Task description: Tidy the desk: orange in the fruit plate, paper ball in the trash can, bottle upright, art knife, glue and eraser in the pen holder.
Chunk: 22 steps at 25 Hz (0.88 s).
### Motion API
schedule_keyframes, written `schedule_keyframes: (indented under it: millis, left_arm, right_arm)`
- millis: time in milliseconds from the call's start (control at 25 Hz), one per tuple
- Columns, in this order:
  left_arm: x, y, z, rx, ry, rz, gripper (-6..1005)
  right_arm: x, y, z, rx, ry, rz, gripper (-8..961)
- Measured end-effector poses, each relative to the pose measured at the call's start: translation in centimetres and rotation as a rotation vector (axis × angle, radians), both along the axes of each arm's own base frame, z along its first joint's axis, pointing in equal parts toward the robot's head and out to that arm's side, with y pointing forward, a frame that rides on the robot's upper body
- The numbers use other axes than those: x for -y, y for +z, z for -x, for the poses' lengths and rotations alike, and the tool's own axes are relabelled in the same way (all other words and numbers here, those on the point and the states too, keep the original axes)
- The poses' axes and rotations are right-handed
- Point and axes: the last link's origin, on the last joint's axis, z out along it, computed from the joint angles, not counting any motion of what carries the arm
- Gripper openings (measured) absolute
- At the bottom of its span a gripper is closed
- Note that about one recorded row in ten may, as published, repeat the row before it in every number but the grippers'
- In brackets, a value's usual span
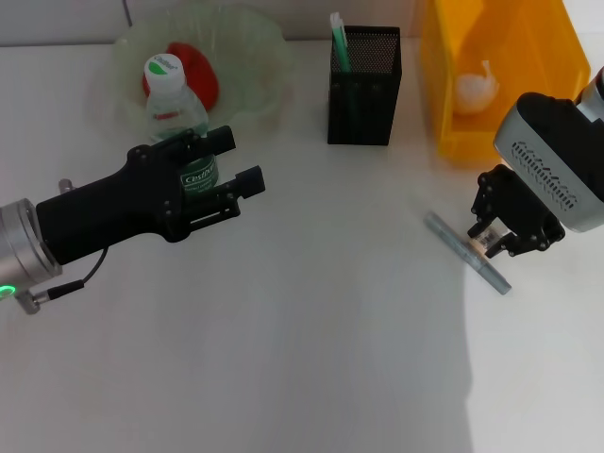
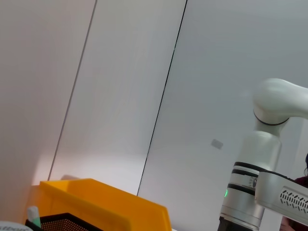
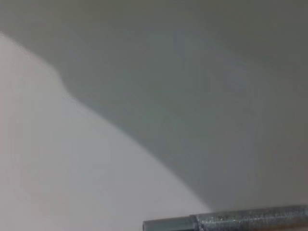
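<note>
My left gripper [image 1: 225, 165] is open at the green label of the bottle [image 1: 184, 113], which stands upright just in front of the fruit plate [image 1: 255, 57]. The orange [image 1: 200, 74] lies in that plate. The pen holder [image 1: 364, 90] has a green-and-white glue stick [image 1: 338, 42] standing in it. The paper ball [image 1: 477, 88] rests inside the trash can [image 1: 514, 57]. The grey art knife [image 1: 453, 243] [image 3: 231, 220] lies flat on the desk. My right gripper [image 1: 491, 236] hovers right over the knife, shut on a small pale labelled block, the eraser [image 1: 485, 238].
The pen holder stands between the fruit plate and the trash can along the desk's far edge. The left wrist view shows the trash can [image 2: 101, 202], the pen holder's rim [image 2: 62, 224], the white right arm [image 2: 260, 163] and a panelled wall.
</note>
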Motion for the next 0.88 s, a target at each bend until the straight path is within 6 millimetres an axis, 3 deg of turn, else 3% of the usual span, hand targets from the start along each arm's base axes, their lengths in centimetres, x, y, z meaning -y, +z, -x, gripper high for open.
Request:
schedule_keyframes:
  millis: [120,200,240,280,320,360,400,440,480,520,560,640,680,760,800,880]
  left_arm:
    - [0.0,0.1,0.1,0.003,0.003,-0.005,743]
    - [0.0,0.2,0.1,0.004,0.003,-0.006,743]
    - [0.0,0.3,0.1,0.007,0.003,-0.011,743]
    - [0.0,0.3,0.1,0.007,0.003,-0.011,743]
    - [0.0,0.4,0.1,0.009,0.003,-0.014,743]
    - [-0.1,0.7,0.0,0.016,-0.003,-0.02,743]
    - [-0.1,0.8,-0.1,0.022,-0.008,-0.025,743]
    - [0.0,1.3,-0.4,0.04,-0.028,-0.037,743]
    - [0.0,1.3,-0.4,0.04,-0.028,-0.037,743]
    - [0.0,1.5,-0.4,0.049,-0.034,-0.045,742]
    - [0.0,1.7,-0.4,0.056,-0.036,-0.054,742]
    - [0.0,2.3,-0.2,0.073,-0.027,-0.083,742]
    - [0.0,2.3,-0.2,0.073,-0.027,-0.083,742]
    - [0.0,2.7,0.1,0.076,-0.016,-0.1,742]
    - [0.0,3.0,0.2,0.075,-0.018,-0.108,742]
    - [0.0,3.1,0.2,0.075,-0.023,-0.11,742]
  right_arm:
    - [-0.1,0.5,0.3,-0.006,-0.005,-0.014,242]
    - [-0.3,1.3,0.7,-0.019,-0.021,-0.042,243]
    - [-0.3,2.7,1.5,-0.047,-0.047,-0.079,243]
    - [-0.3,2.7,1.5,-0.047,-0.047,-0.079,244]
    - [-0.5,4.7,2.6,-0.097,-0.071,-0.142,244]
    - [-0.5,4.7,2.6,-0.097,-0.071,-0.142,244]
    - [-0.7,6.0,3.3,-0.136,-0.088,-0.189,244]
    - [-1.0,7.9,4.8,-0.234,-0.125,-0.268,244]
    - [-1.0,7.9,4.8,-0.234,-0.125,-0.268,244]
    - [-1.6,10.0,6.7,-0.389,-0.182,-0.371,244]
    - [-1.6,10.0,6.7,-0.389,-0.182,-0.371,244]
    - [-2.9,12.1,8.9,-0.63,-0.28,-0.548,244]
    - [-2.9,12.1,8.9,-0.63,-0.28,-0.548,244]
    - [-4.6,13.1,9.8,-0.861,-0.405,-0.713,243]
    - [-5.5,12.9,10.0,-0.986,-0.503,-0.745,243]
    - [-6.0,12.3,9.9,-1.044,-0.562,-0.74,243]
